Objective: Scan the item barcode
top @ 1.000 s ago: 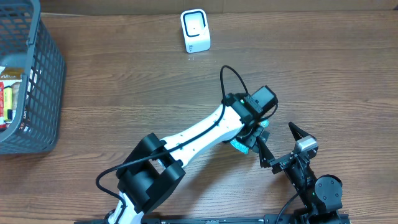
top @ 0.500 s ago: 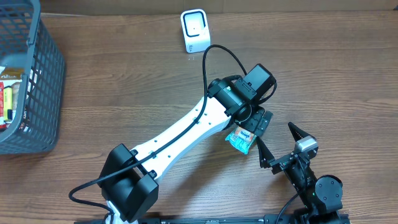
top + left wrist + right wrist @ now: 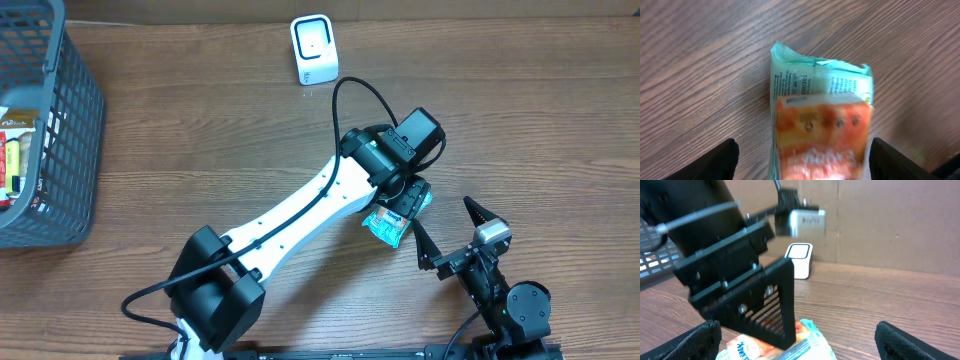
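Packet (image 3: 822,120) lies flat on the table (image 3: 200,130), lower right of centre in the overhead and directly under the left gripper (image 3: 802,159). The left wrist view shows an orange front panel with a teal crimped end pointing toward the top of the frame. The left jaws straddle the packet. There is a clear gap on the lower-left side, and the lower-right finger is just beside the packet edge; contact there can't be told. So nothing is gripped, and the packet sits between spread jaws. Right gripper (image 3: 443,220) is at lower right of the overhead, near the packet, with its jaws wide and empty. Scanner (image 3: 314,48) stands at top centre, well apart from the packet. Basket (image 3: 60,140) is at upper left with other items in it. Handling guess: light, soft film pouch, crinkly and probably slick, and it will buckle if squeezed hard; the contents may crush. Best hold looks like across the short width at mid-body with moderate squeeze, or on the flat sealed end, which is stiffer. There is small print on the teal end, but no barcode can be made out, so which face to show the scanner can't be told. The grip should leave the printed faces uncovered.
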### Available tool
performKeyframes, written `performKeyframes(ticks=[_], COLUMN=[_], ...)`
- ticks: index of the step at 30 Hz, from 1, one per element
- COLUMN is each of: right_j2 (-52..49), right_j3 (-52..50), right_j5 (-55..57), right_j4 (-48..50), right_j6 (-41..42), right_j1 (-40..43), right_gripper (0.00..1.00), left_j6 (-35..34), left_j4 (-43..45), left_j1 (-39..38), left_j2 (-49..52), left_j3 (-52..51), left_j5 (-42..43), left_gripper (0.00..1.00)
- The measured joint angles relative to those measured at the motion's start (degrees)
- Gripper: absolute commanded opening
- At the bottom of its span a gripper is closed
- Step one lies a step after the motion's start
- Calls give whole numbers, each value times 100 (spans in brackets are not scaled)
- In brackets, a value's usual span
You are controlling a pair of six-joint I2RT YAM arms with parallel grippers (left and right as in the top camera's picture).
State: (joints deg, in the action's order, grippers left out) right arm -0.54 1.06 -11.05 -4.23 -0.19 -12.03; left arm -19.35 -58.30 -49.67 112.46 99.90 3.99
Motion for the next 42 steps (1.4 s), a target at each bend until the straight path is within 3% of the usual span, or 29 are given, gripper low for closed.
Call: performKeyframes(ticks=[6, 9, 10, 13, 14, 29, 36, 42], right_j2=[0, 0, 0, 0, 0, 0, 0, 0], right_j3=[0, 0, 0, 0, 0, 0, 0, 0], right_j5=[9, 9, 13, 9, 7, 9, 9, 9], right_j4=[11, 11, 13, 13, 11, 13, 13, 15], right_j6=[0, 0, 2, 0, 0, 2, 2, 0], right_j1=[0, 0, 0, 0, 0, 0, 0, 0], right_gripper=[100, 100, 100, 100, 100, 100, 100, 100], left_j6=[0, 4, 2, 2, 4, 70, 153, 127], left_j4=[2, 2, 2, 0, -2, -306, -1060, -1207], left_j1=[-28, -55, -59, -59, -59, 385, 835, 1152], left_j2=[289, 328, 328, 328, 328, 116, -168, -168], left_j3=[-33, -33, -33, -33, -33, -9, 4, 0], left_j5=[15, 28, 28, 28, 24, 55, -487, -922], left_gripper=[56, 45, 39, 8, 4, 4, 4, 4])
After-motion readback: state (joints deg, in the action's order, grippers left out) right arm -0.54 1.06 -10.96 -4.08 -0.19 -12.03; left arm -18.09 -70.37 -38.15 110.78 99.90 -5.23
